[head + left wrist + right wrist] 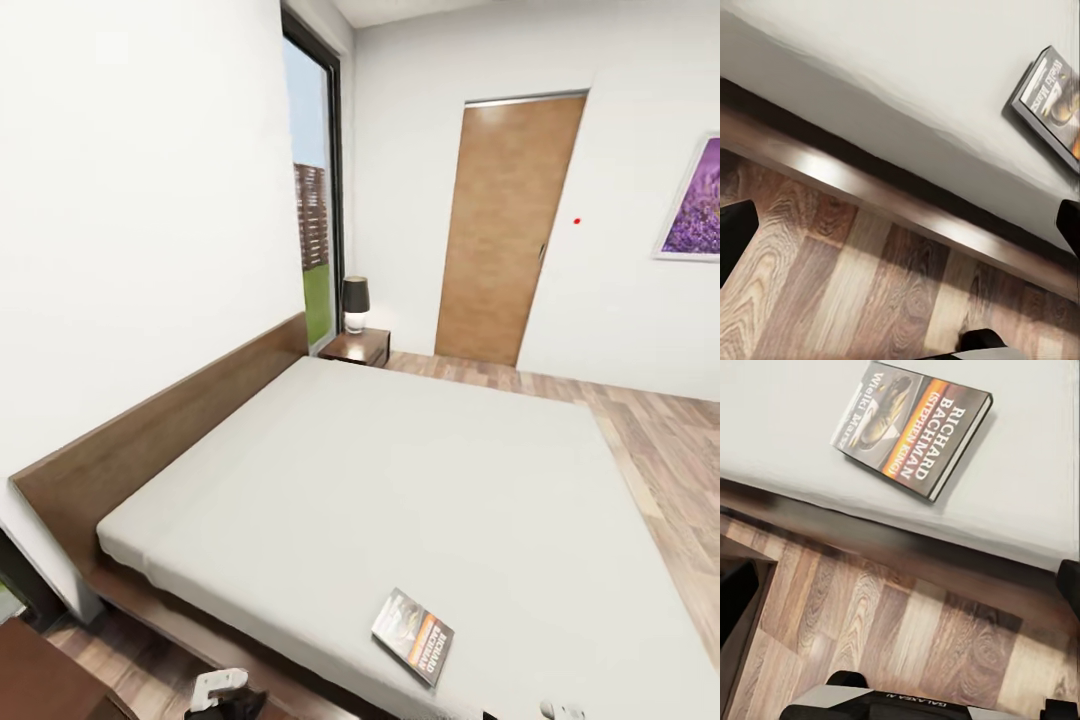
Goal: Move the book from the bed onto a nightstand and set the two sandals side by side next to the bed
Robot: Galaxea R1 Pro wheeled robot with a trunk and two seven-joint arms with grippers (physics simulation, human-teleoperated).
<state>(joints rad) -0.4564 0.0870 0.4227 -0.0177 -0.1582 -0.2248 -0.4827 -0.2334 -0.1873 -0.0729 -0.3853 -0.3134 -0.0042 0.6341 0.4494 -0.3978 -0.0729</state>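
Lying flat near the bed's (400,480) near edge, the book (413,635) is resting untouched; both grippers are hovering over floor (870,615), fingers spread, empty.

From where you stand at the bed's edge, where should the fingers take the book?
Probably the book is best taken by its free long edge, nearest the mattress edge, coming in from the floor side. It lies flat and thin, cover up, slightly askew, so there is no height to pinch from above; one finger likely must slide under.
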